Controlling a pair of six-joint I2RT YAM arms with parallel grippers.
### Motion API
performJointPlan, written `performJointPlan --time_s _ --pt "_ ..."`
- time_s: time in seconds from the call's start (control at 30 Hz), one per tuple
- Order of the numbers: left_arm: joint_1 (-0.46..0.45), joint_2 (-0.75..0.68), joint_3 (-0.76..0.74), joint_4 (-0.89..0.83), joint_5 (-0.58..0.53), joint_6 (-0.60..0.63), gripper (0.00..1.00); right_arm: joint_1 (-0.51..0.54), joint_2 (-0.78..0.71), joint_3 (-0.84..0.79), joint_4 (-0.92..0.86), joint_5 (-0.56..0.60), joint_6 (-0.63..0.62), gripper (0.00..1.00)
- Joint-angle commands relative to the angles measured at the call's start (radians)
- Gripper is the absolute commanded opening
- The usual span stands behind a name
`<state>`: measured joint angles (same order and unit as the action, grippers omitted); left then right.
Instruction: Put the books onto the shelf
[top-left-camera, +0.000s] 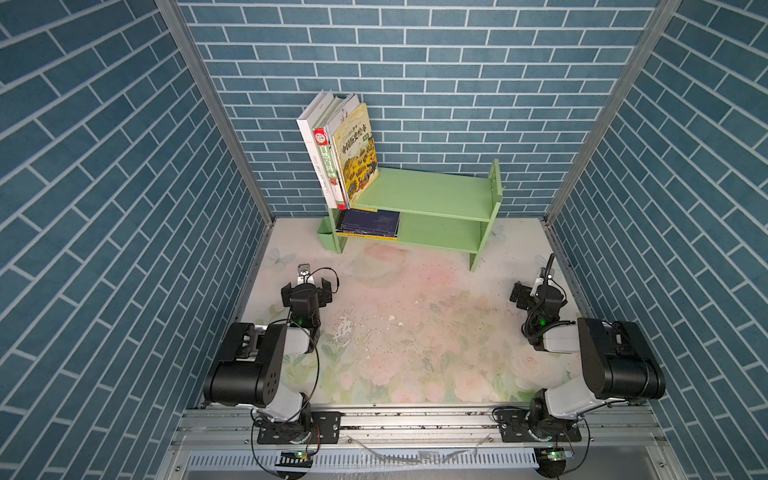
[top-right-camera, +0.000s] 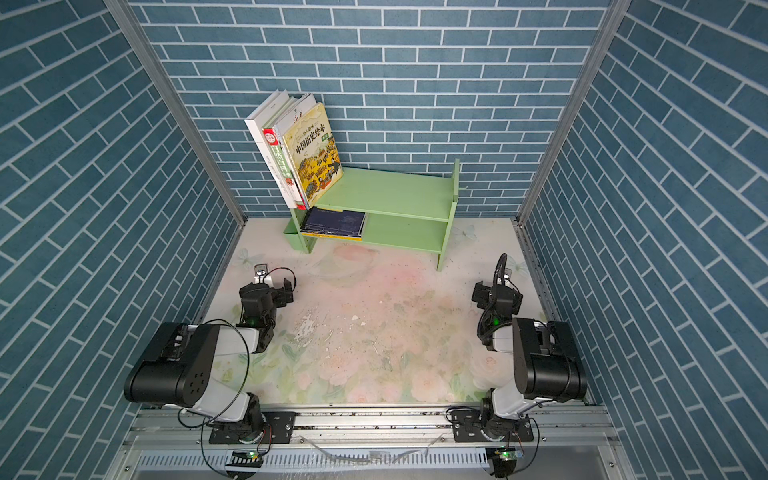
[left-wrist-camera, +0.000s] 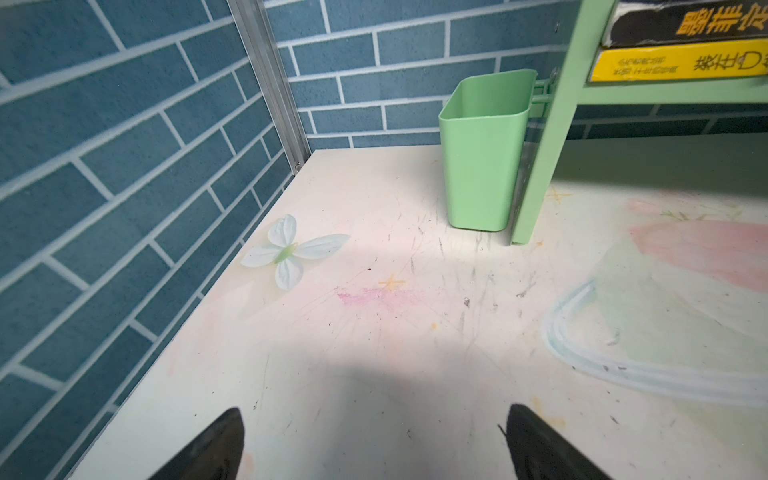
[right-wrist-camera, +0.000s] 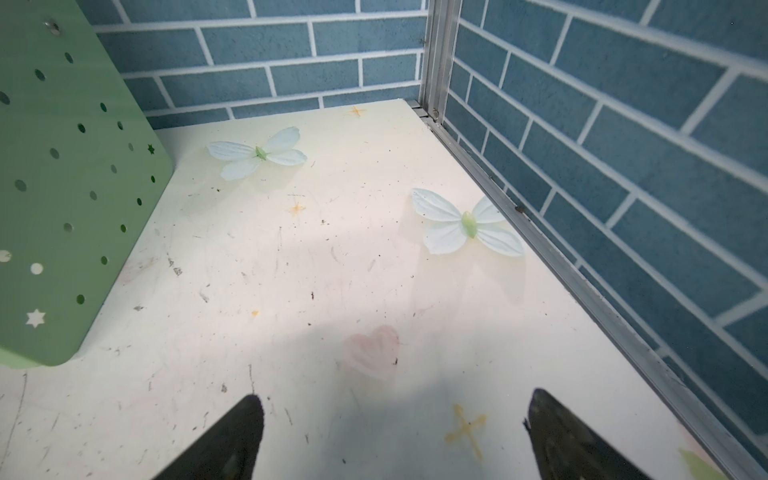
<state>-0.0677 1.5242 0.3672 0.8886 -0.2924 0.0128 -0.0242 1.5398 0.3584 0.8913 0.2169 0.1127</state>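
Note:
The light green shelf (top-left-camera: 436, 195) (top-right-camera: 390, 193) stands against the back wall. Several books lean upright at the left end of its upper tier: a white one (top-left-camera: 309, 141), a green-and-red one (top-left-camera: 325, 164) and a pale yellow one (top-left-camera: 357, 153) in front. On the lower tier a navy book (top-left-camera: 368, 222) lies flat on a stack. The left wrist view shows that stack's black spine (left-wrist-camera: 681, 23) above a bright yellow spine (left-wrist-camera: 673, 64). My left gripper (top-left-camera: 306, 287) (left-wrist-camera: 374, 411) and right gripper (top-left-camera: 538, 293) (right-wrist-camera: 397, 395) hover low over the table, both open and empty, well short of the shelf.
A green plastic cup (top-left-camera: 327, 237) (left-wrist-camera: 482, 153) hangs on the shelf's left side panel. The perforated right panel (right-wrist-camera: 62, 187) is close to my right gripper. Blue brick walls with aluminium posts (top-left-camera: 216, 108) enclose the flowered tabletop (top-left-camera: 415, 324) on three sides.

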Motion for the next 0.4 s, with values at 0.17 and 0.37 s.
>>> performJointPlan --time_s 0.17,0.37 --pt "0.005 0.004 -0.004 0.022 0.005 0.006 1.00 0.003 0.006 0.021 0.008 -0.033 -0.033 0.99" --pt "-0.001 0.005 -0.003 0.024 0.005 0.015 1.00 0.001 0.005 0.021 0.006 -0.036 -0.031 0.99"
